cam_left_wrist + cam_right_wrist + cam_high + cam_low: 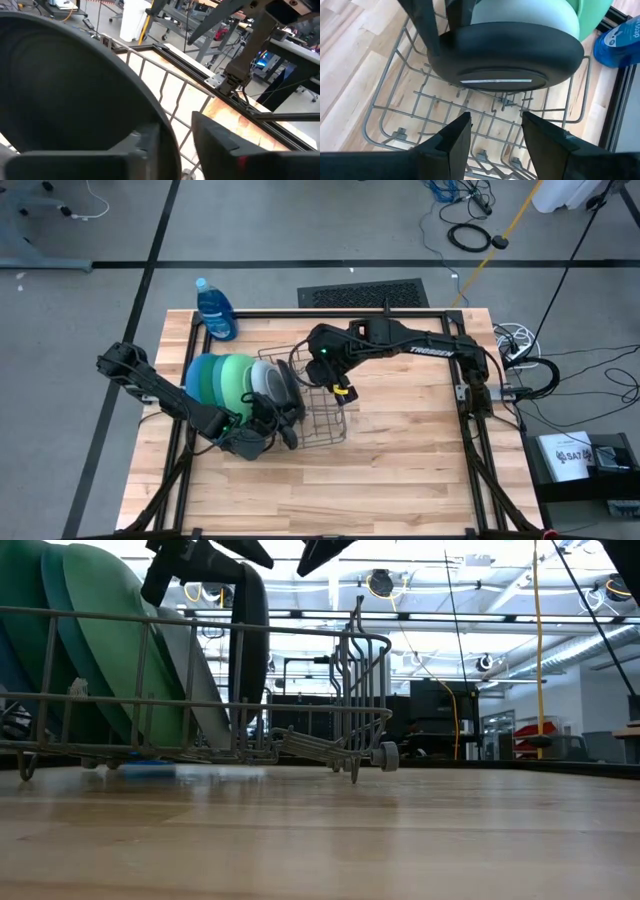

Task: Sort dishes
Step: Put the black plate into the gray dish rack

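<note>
Since the black plate stands on edge in the grey wire rack, last in the row of plates, it is judged rigid, smooth, slippery, best taken by its rim. The left end effector straddles that rim, partly closed; whether it is gripped cannot be told. The right end effector hovers open nearby.

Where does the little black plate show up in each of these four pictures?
High view: black plate at the row's right end, in the wire rack.
Low view: dark upright disc, upper left.
Left wrist view: fills the left.
Right wrist view: top centre.
Shared landmark: the wire rack.
</note>
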Available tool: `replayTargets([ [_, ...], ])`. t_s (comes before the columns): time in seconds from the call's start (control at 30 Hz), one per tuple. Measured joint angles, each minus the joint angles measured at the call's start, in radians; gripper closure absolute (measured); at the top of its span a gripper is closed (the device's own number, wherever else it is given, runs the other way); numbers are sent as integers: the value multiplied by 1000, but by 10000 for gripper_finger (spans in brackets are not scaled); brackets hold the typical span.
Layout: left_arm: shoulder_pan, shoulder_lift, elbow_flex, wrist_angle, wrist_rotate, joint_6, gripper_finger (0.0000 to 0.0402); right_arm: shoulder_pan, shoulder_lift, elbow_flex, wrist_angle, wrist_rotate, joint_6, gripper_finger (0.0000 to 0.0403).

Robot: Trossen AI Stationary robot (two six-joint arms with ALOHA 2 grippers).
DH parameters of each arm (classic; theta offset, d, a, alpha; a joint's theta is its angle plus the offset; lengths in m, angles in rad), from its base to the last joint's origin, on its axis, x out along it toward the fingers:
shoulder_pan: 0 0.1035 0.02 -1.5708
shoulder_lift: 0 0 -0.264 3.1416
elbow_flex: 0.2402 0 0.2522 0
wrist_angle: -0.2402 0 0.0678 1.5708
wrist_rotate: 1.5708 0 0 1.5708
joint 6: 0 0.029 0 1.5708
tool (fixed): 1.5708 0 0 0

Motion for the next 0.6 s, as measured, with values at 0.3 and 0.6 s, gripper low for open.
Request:
replayTargets([
  [0.3, 1, -1, -1, -3, 6, -8, 392, 2, 0, 0, -4, 0, 11, 232],
  [0.6, 2, -1, -1, 16, 24, -11, 398, 2, 0, 0, -10, 0, 13, 232],
])
